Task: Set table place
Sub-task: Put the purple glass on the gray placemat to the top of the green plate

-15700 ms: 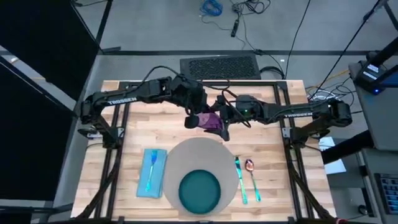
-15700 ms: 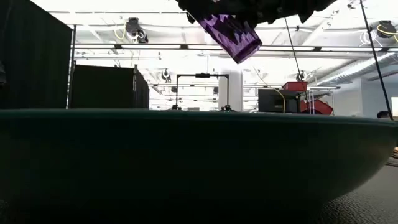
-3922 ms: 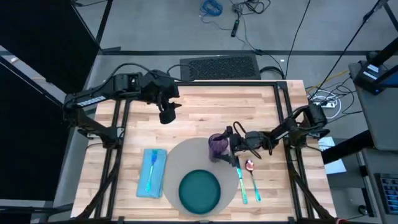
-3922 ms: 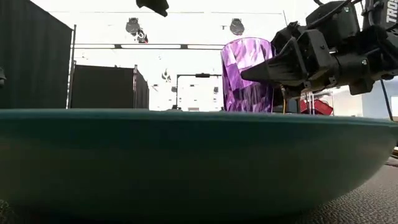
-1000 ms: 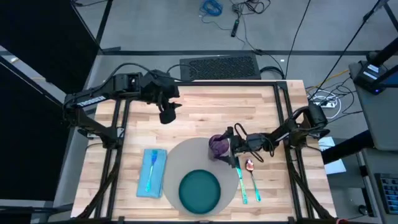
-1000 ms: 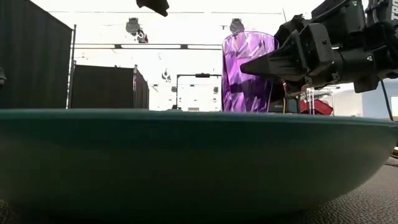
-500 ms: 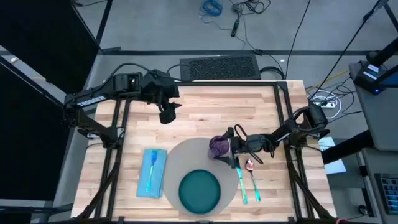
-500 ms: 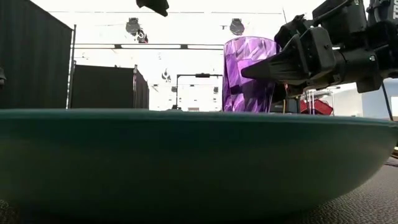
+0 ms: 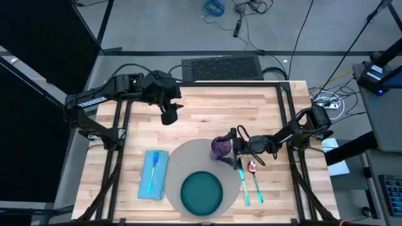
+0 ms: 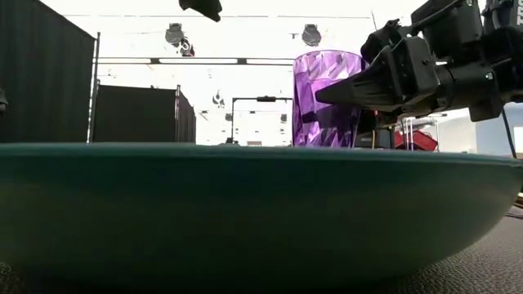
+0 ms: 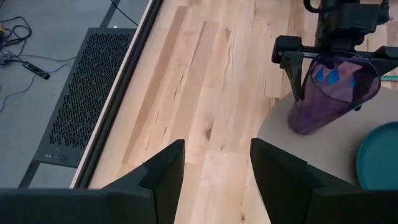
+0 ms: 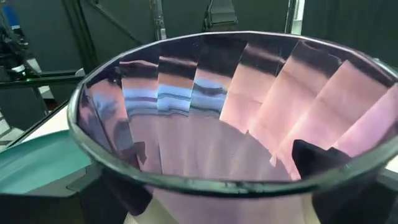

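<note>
The right gripper [image 9: 225, 146] pinches the purple cup [image 9: 219, 146], one finger on each side of its rim, holding it upright on the far right edge of the round mat [image 9: 188, 157]. The teal plate [image 9: 201, 193] sits on the mat's near part. A knife [image 9: 242, 182] and spoon [image 9: 254, 178] lie right of the mat, the napkin [image 9: 153, 174] left. The left gripper [image 9: 168, 115] hovers spread over the far left of the table [image 9: 207, 119].

Low view: plate [image 10: 245, 212] hides cup [image 10: 325, 98] base, most of the mat, cutlery.
</note>
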You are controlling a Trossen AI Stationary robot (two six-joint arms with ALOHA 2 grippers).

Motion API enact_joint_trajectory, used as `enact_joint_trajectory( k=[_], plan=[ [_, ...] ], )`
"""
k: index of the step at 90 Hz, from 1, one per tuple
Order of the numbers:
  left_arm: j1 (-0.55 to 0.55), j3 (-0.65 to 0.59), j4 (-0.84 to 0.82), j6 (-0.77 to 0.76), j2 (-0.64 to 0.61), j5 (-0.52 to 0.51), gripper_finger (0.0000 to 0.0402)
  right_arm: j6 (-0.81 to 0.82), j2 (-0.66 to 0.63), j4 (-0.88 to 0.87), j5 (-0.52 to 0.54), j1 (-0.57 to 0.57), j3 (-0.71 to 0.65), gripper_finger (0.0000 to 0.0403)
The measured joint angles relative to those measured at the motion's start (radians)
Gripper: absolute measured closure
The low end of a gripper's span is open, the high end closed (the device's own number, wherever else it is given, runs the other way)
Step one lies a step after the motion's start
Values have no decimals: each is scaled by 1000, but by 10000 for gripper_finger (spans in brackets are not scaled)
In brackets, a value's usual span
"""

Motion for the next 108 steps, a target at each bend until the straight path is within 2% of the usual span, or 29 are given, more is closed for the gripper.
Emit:
enact_joint_trajectory(
  k=[13, 26, 79, 98, 108],
  plan=[
    [0, 0, 0, 0, 0, 0, 233, -10, 0, 11, -4, 0, 0, 3],
    [0, 0, 0, 0, 0, 0, 233, -11, -1, 27, -89, 13, 5, 3],
    [0, 0, 10, 7, 6, 42, 233, -11, -2, 20, -82, 19, 4, 3],
    [0, 1, 49, -130, 25, 42, 233, -3, -2, 19, -83, 19, 4, 3],
    [0, 1, 64, -130, 38, 42, 233, -3, -2, 18, -83, 19, 4, 3]
  ],
)
